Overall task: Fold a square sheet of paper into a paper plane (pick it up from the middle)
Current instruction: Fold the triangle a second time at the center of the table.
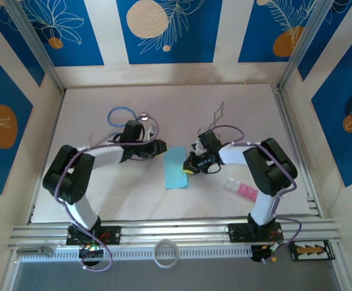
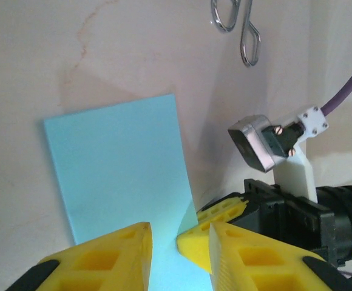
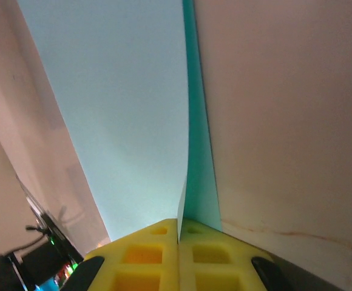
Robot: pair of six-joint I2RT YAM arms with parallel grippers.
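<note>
The square sheet of paper (image 1: pixel 177 168) is light turquoise and lies on the table between the arms, seen as a narrow rectangle. My right gripper (image 1: pixel 191 167) is shut on the sheet's right edge. In the right wrist view its gripper (image 3: pixel 178 225) pinches a raised flap of the paper (image 3: pixel 127 109), whose darker underside shows. My left gripper (image 1: pixel 161 149) sits at the sheet's upper left. In the left wrist view its gripper (image 2: pixel 181 233) hangs open over the paper (image 2: pixel 118 163), nothing between its fingers. The paper plane is out of view.
A blue-tubed stethoscope (image 1: pixel 122 115) lies at the back left. Bent wire clips (image 1: pixel 217 115) lie behind the right arm. Pink and clear blocks (image 1: pixel 243 189) sit at the right. A white ring (image 1: pixel 165 253) rests on the front rail.
</note>
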